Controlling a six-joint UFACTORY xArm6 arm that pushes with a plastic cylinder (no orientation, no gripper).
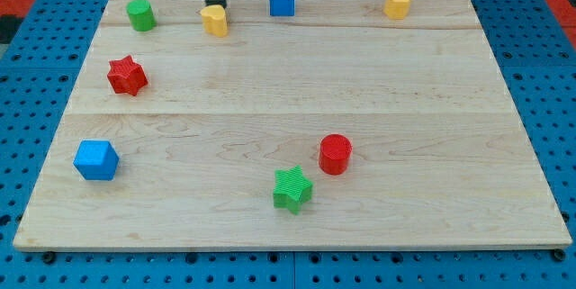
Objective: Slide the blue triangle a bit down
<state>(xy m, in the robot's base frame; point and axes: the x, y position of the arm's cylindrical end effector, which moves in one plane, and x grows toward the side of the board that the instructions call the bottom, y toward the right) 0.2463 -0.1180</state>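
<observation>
The blue triangle (282, 1) stands near the view's top edge of the wooden board (297, 226), a little left of the middle. My tip (214, 6) comes down from the view's top and is just behind a yellow block (215, 21). The tip is to the left of the blue triangle, about two blocks' width away from it.
A green block (140, 14) sits at the top left. A yellow hexagon block (398, 3) sits at the top right. A red star (127, 75) is at the left, a blue cube (96, 159) at the lower left. A red cylinder (335, 154) and a green star (292, 189) sit at the lower middle.
</observation>
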